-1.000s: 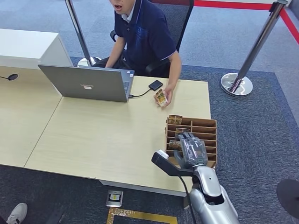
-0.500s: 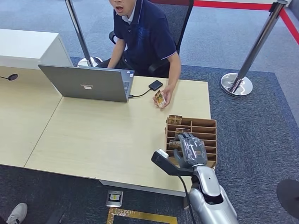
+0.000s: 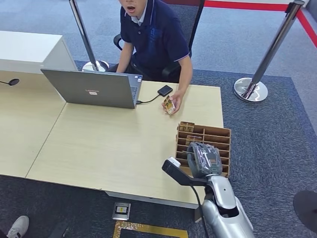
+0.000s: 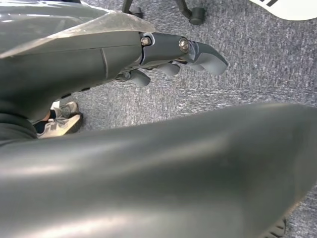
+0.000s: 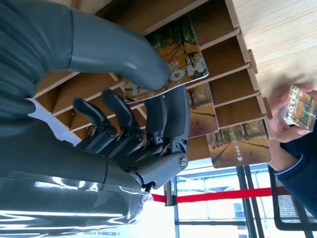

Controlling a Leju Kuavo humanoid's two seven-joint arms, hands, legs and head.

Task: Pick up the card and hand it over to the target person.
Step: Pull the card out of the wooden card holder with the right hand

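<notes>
While the person (image 3: 155, 39) in the dark polo sits at the far side of the desk (image 3: 112, 144), the robot's right hand (image 3: 203, 158) hangs over the wooden slotted rack (image 3: 218, 136) at the desk's near corner. From its wrist camera the right hand's thumb rests on a card (image 5: 176, 47) printed with autumn trees, which lies in one of the rack's slots; the darker fingers (image 5: 123, 124) are curled in below it, and I cannot tell whether they press the card's other face or merely hover at the slot's edge. So whether the card is truly gripped is not clear from where I stand. Just beyond that card, further from the hand, two more cards (image 5: 237, 144) with the same tree picture sit in neighbouring slots.

Well beyond the hand, across the rack, the person's hand (image 3: 175, 102) rests on the desk and holds a small printed card (image 3: 169, 105) of its own, next to a black pad (image 3: 165, 90) cabled to the grey laptop (image 3: 93, 89).

The left hand (image 4: 176, 57) hangs low over grey carpet, its fingers stretched out and slightly parted, with nothing in them. A sneaker (image 4: 61, 121) stands on the carpet near it.
</notes>
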